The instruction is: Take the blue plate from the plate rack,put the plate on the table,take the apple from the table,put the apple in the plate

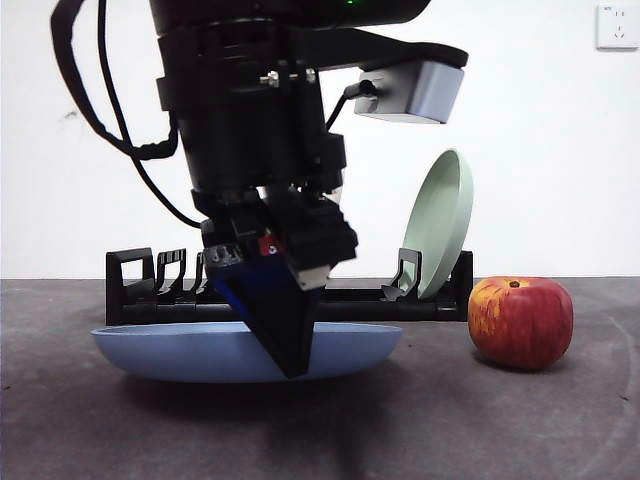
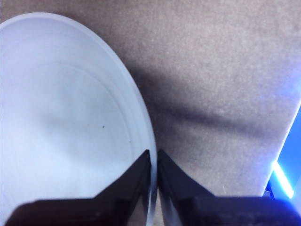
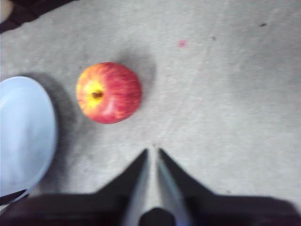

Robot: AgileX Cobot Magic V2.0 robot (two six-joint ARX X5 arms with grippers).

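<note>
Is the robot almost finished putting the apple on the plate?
About halfway. The blue plate is out of the plate rack and is being set down on the table, the left gripper clamped on its rim. The apple sits beside it; the right gripper hovers above.

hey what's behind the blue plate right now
Behind the blue plate stands the black plate rack, with a pale green plate upright near its far end. The left gripper, clamped on the blue plate's rim, hides the rack's middle.
</note>
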